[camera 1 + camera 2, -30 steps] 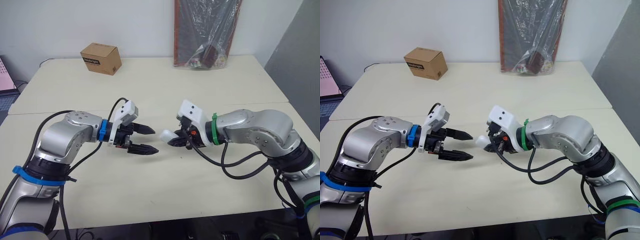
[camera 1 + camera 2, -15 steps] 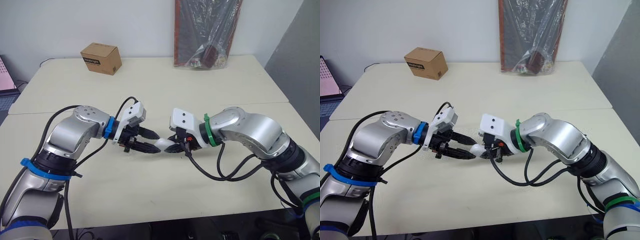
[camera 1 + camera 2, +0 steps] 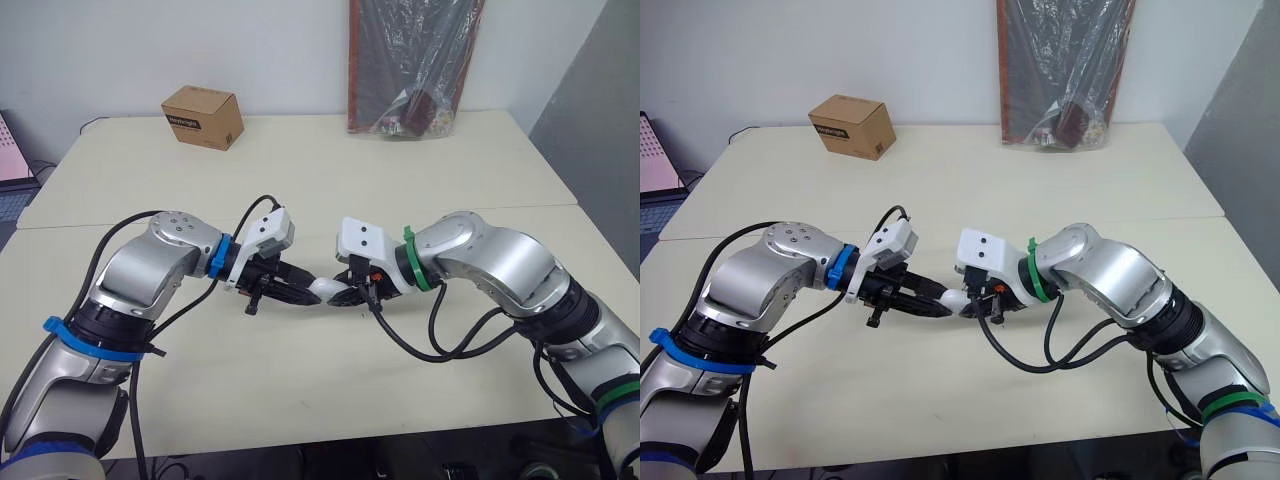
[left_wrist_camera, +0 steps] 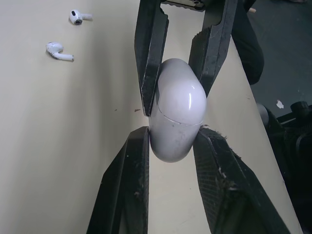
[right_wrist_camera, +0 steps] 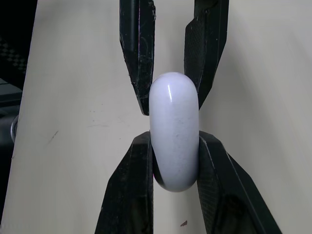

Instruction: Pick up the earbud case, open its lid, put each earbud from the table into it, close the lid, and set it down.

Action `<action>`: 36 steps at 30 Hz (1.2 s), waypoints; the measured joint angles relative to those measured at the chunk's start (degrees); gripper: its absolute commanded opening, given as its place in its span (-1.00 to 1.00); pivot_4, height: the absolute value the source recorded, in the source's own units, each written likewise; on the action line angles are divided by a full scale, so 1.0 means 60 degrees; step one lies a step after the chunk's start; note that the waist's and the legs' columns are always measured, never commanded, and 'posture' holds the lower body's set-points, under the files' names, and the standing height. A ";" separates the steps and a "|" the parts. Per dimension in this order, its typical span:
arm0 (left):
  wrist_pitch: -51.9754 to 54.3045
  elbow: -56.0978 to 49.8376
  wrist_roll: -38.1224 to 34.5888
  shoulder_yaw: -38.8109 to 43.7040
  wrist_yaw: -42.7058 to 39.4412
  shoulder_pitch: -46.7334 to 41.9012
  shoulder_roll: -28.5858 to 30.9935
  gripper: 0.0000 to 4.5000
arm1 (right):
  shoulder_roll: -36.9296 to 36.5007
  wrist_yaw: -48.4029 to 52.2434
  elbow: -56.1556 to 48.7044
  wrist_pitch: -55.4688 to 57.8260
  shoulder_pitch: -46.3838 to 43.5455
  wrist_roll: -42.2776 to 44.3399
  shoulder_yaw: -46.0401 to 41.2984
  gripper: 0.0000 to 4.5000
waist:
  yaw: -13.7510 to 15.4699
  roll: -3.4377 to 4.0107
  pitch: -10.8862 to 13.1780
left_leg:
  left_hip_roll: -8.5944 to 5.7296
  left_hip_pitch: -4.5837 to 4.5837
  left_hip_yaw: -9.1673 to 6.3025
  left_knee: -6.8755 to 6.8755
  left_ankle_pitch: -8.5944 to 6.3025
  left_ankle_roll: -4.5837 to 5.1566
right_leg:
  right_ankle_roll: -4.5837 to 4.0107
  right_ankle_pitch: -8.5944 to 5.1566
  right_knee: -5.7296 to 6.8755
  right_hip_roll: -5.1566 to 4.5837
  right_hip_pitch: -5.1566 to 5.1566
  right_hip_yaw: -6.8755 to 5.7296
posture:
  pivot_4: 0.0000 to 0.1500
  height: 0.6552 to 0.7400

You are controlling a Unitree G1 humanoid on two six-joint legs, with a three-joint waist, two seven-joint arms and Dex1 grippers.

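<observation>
Between both arms' fingers (image 4: 122, 195): closed earbud case (image 4: 176, 117).

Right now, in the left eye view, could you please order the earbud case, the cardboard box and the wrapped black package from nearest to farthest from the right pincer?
1. earbud case: clamped in the right pincer itself, in the middle.
2. wrapped black package: far back, on the right side.
3. cardboard box: far back, on the left side.
</observation>
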 measured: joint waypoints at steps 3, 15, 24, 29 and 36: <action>-0.0033 -0.0033 0.0026 0.0001 0.0002 0.0045 0.0001 -0.41 | 0.0094 0.0077 0.0056 0.0032 0.0000 -0.0085 0.0000 -0.65 | -0.0001 0.0000 0.0000 | 0.0000 0.0000 0.0000 0.0000 0.0000 0.0000 | 0.0000 0.0000 0.0000 0.0000 0.0000 0.0000 | 1.00 1.00; -0.0524 -0.0113 0.0163 0.0009 0.0004 0.0155 -0.0074 -0.64 | 0.0365 0.0234 0.0305 0.0152 -0.0001 -0.0150 -0.0075 -0.65 | 0.0000 0.0000 0.0000 | -0.0001 0.0000 -0.0001 0.0004 0.0000 0.0000 | -0.0002 0.0001 0.0005 -0.0001 0.0001 -0.0001 | 1.00 1.00; -0.0665 -0.0114 0.0185 0.0008 -0.0010 0.0181 -0.0071 -0.64 | 0.0401 0.0333 0.0373 0.0196 -0.0001 -0.0159 -0.0123 -0.65 | -0.0001 0.0000 0.0000 | -0.0001 0.0000 -0.0001 0.0005 0.0000 0.0000 | -0.0002 0.0001 0.0008 -0.0001 0.0001 -0.0002 | 1.00 1.00; -0.0679 -0.0116 0.0184 0.0034 -0.0001 0.0198 -0.0087 -0.64 | 0.0409 0.0343 0.0382 0.0209 -0.0001 -0.0160 -0.0140 -0.65 | -0.0001 0.0000 0.0000 | -0.0001 0.0000 -0.0001 0.0007 0.0000 0.0000 | -0.0002 0.0001 0.0009 -0.0001 0.0001 -0.0002 | 1.00 1.00; -0.1087 -0.0141 0.0057 0.0365 0.0316 0.0624 -0.0620 -0.64 | 0.0448 0.0359 0.0333 0.0228 -0.0004 -0.0157 -0.0460 0.25 | 0.0003 0.0000 0.0000 | -0.0001 0.0000 -0.0004 0.0010 0.0000 0.0000 | -0.0002 0.0002 0.0011 -0.0003 0.0002 -0.0004 | 1.00 1.00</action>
